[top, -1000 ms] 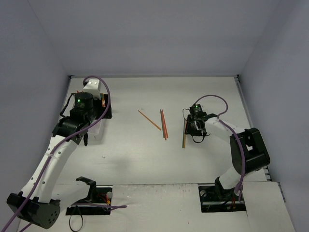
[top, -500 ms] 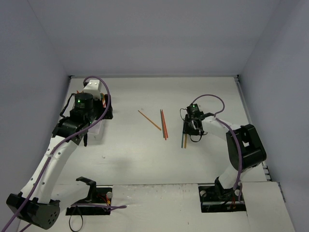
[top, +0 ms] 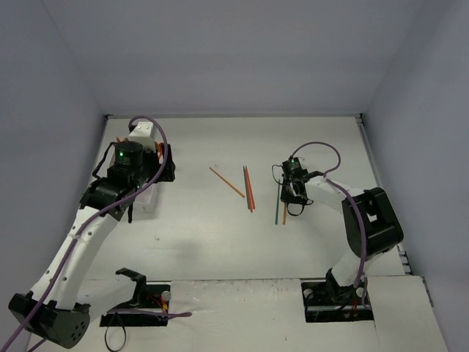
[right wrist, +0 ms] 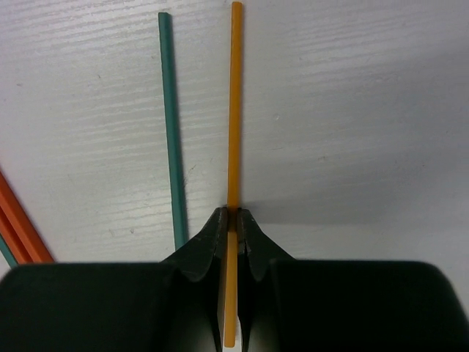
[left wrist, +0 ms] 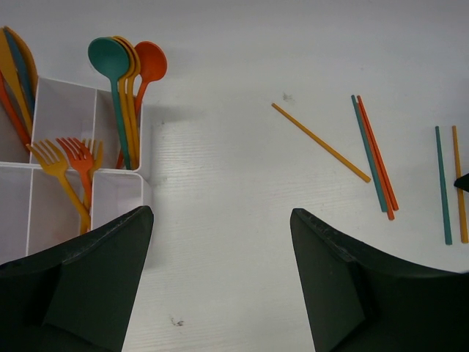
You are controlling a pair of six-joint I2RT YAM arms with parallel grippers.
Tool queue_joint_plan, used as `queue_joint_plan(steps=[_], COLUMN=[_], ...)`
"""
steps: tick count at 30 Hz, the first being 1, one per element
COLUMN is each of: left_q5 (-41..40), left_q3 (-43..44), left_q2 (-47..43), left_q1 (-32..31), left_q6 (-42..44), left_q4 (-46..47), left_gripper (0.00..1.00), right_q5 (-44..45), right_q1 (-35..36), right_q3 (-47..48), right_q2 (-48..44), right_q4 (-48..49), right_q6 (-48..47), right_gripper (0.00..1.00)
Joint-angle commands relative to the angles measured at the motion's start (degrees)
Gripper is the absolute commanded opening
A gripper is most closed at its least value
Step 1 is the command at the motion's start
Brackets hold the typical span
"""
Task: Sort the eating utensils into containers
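Observation:
My right gripper (right wrist: 233, 214) is shut on an orange stick (right wrist: 234, 110) near its middle, low at the table surface; in the top view it (top: 289, 196) sits right of centre. A teal stick (right wrist: 171, 125) lies just left of the orange one. My left gripper (left wrist: 220, 213) is open and empty, held above the table just right of the white compartment box (left wrist: 139, 139). The box holds spoons (left wrist: 121, 66), forks (left wrist: 69, 158) and knives (left wrist: 15, 73). An orange stick (top: 227, 182) and a group of one teal and two red sticks (top: 248, 188) lie loose mid-table.
The box (top: 149, 199) shows mostly under my left gripper (top: 150, 180) at the table's left. Grey walls close in the table at the back and sides. Black mounts and cables sit at the near edge at the arm bases.

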Motion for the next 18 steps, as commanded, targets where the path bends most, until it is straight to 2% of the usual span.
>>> queue_joint_plan(steps=[1,7,12,18], left_q5=[2.02,7.37,12.39,14.24], left_q3=[3.92,8.62,12.89,15.66], left_q2=[-0.03,3.04,6.43,11.09], left_q1=[-1.69,-6.10,-10.20,-16.48], left_q6=[-2.72,-8.12,-14.88,-18.59], left_q4=[1.97,2.42,6.41,12.89], left_gripper=[0.73,0.73,0.73,0.73], right_q5=[4.32,1.45,-3.52,-12.73], right_q1=[0.15,1.55,8.13,13.66], right_q3=[0.17,4.38,8.99,13.44], right_q2=[-2.11,-12.35,-20.83,-25.37], right_q4=[-3.15,-2.85,-1.50,2.36], right_q6=[-2.65,-10.26,-16.52,-18.85], right_gripper=[0.00,0.00,0.00,0.00])
